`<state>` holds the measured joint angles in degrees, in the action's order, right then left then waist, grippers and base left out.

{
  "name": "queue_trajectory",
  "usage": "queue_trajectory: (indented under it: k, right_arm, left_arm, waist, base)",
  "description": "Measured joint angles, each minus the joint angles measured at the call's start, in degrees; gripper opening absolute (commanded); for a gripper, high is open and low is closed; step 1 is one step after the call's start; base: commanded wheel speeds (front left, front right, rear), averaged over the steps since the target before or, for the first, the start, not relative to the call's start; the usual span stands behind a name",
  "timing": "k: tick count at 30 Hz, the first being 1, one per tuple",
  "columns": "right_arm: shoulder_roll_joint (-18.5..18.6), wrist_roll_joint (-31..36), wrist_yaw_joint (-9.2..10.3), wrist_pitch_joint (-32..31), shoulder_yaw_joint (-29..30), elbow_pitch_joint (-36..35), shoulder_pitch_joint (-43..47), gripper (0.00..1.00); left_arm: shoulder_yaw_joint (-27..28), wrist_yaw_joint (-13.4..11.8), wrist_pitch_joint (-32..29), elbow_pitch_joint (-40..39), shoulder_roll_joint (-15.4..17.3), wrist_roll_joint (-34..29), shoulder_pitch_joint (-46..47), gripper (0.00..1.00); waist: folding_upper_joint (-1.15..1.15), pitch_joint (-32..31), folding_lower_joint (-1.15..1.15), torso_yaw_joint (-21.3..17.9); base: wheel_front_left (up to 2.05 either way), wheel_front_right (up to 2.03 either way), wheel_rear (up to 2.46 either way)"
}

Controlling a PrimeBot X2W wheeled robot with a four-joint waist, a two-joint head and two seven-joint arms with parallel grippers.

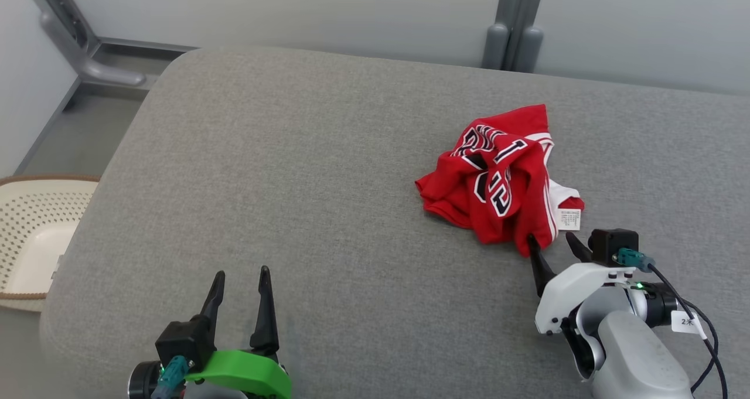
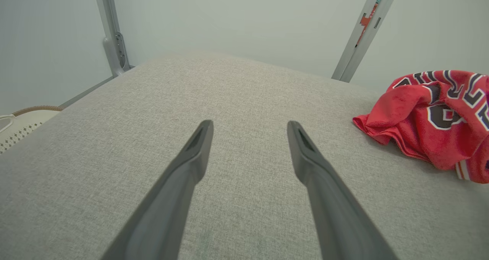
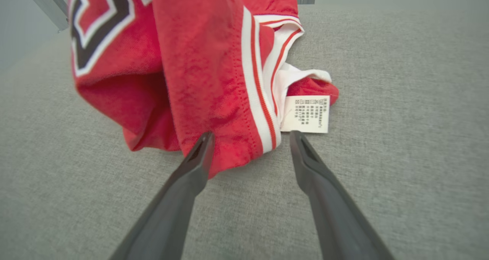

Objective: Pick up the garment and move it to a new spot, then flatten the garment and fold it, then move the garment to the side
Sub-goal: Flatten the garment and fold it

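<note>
The garment (image 1: 498,182) is a red jersey with black-and-white lettering, crumpled in a heap on the grey cushioned surface (image 1: 293,182), right of centre. My right gripper (image 1: 552,241) is open at the heap's near edge, its fingertips straddling the striped hem (image 3: 263,130) beside a white care label (image 3: 307,113). Nothing is gripped. Far from the cloth, my left gripper (image 1: 241,276) hovers open over bare fabric at the lower left. The jersey (image 2: 435,118) lies to the right in the left wrist view, with the open left gripper (image 2: 249,127) apart from it.
A cream perforated laundry basket (image 1: 29,235) stands on the floor beyond the surface's left edge. Grey metal frame posts (image 1: 515,30) rise behind the surface against a pale wall. Another post (image 1: 76,36) is at the back left.
</note>
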<state>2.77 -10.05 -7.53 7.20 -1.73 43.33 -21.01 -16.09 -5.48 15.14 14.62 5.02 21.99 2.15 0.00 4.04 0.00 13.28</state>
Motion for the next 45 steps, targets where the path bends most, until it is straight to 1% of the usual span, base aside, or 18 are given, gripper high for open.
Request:
queue_trajectory:
  k: [1,2,3,4,5,12,16,19,22,26,30,32,36,39,40,41,42,45]
  right_arm:
    - [-0.02,-0.03,0.0,0.56,-0.09,1.2,-0.65,1.0]
    - [-0.02,0.04,0.0,1.07,-0.05,2.15,-1.07,0.75]
    - [-0.01,0.37,0.0,1.66,0.03,3.35,-1.61,0.39]
    - [0.01,0.56,0.0,2.16,0.05,4.37,-2.04,0.29]
    - [0.01,0.59,0.0,2.57,0.04,5.19,-2.41,0.0]
    - [-0.02,0.76,0.0,5.08,-0.59,9.92,-5.21,0.0]
    - [0.02,1.12,0.0,6.48,-1.08,10.59,-6.36,0.0]
    - [0.08,-0.53,0.0,7.03,-3.69,9.7,-7.56,0.0]
    - [0.09,-2.88,0.0,7.36,-7.93,7.51,-9.53,0.0]
    - [0.07,-6.01,0.0,7.4,-15.33,5.14,-13.53,0.0]
    - [0.05,-9.11,0.0,5.38,-23.92,3.54,-18.08,0.0]
    - [0.03,-10.07,0.0,4.31,-27.18,3.48,-19.72,0.0]
    - [-0.03,-13.23,0.0,1.59,-33.99,4.02,-21.06,0.0]
    - [-0.04,-15.28,0.0,0.79,-38.2,4.63,-21.07,0.0]
    - [0.07,-15.7,0.0,1.0,-39.66,4.5,-21.06,0.04]
    - [0.03,-16.68,0.0,1.45,-41.28,4.23,-20.99,0.3]
    - [-0.03,-17.53,0.0,2.38,-42.55,3.9,-20.87,1.0]
    - [-0.12,-19.85,-0.01,3.13,-46.32,3.42,-20.55,1.0]
  left_arm:
    - [0.12,0.03,0.0,0.02,-0.02,0.0,0.02,1.0]
    - [0.22,0.2,0.0,0.02,-0.03,0.0,0.02,1.0]
    - [0.32,0.2,-0.01,0.04,-0.08,0.0,0.02,1.0]
    - [0.43,0.21,-0.01,0.1,-0.11,-0.01,0.02,1.0]
    - [0.51,0.21,0.0,0.14,-0.15,-0.01,0.01,1.0]
    - [0.32,0.43,-0.01,0.55,-0.29,-0.38,-0.1,1.0]
    - [-0.23,0.53,-0.01,0.81,-0.27,-0.56,-0.17,1.0]
    - [-0.71,0.78,-0.03,1.05,-0.25,-0.62,-0.24,1.0]
    - [-1.35,0.88,-0.45,1.31,-0.26,-0.64,-0.26,1.0]
    - [-2.65,1.24,-0.74,1.53,-0.47,-0.77,-0.23,1.0]
    - [-3.57,1.46,-0.77,1.38,-0.78,-0.57,0.01,1.0]
    - [-4.02,1.51,-0.76,1.25,-0.9,-0.38,0.35,1.0]
    - [-3.93,1.43,-0.49,0.74,-1.15,0.02,1.15,1.0]
    - [-3.21,1.23,-0.44,0.42,-1.29,0.22,1.24,1.0]
    - [-2.96,0.91,-0.41,0.33,-1.31,0.32,1.29,1.0]
    - [-2.6,0.89,-0.38,0.26,-1.32,0.54,1.39,1.0]
    - [-2.36,0.86,-0.37,0.2,-1.33,0.66,1.45,1.0]
    - [-1.54,0.63,-0.35,-0.03,-1.41,0.68,1.46,1.0]
  waist:
    - [0.0,0.33,0.0,0.5]
    - [0.0,0.57,0.0,0.86]
    - [0.0,0.85,0.0,1.28]
    - [0.0,1.04,0.0,1.64]
    - [0.0,1.15,0.0,1.89]
    - [0.0,0.27,0.0,1.66]
    - [0.0,-0.54,0.0,0.88]
    - [0.0,-1.14,0.0,0.51]
    - [0.0,-1.7,0.0,0.61]
    - [0.0,-1.93,0.0,1.85]
    - [0.0,-1.8,0.0,4.31]
    - [0.0,-1.59,0.0,5.65]
    - [0.0,-0.86,0.0,8.62]
    - [0.0,-0.09,0.0,10.58]
    - [0.0,0.17,0.0,11.05]
    - [0.0,0.57,0.0,11.53]
    - [0.0,1.01,0.0,11.88]
    - [0.0,2.19,0.0,12.26]
  base:
    - [0.0,0.0,0.0]
    - [0.0,0.0,0.0]
    - [0.0,0.0,0.0]
    - [0.0,0.0,0.0]
    - [0.0,0.0,0.0]
    - [0.0,0.0,0.0]
    - [0.0,0.0,0.0]
    - [0.0,0.0,0.0]
    - [0.0,0.0,0.0]
    - [0.0,0.0,0.0]
    - [0.0,0.0,0.0]
    - [0.0,0.0,0.0]
    - [0.0,0.0,0.0]
    - [0.0,0.0,0.0]
    - [0.0,0.0,0.0]
    - [0.0,0.0,0.0]
    - [0.0,0.0,0.0]
    - [0.0,0.0,0.0]
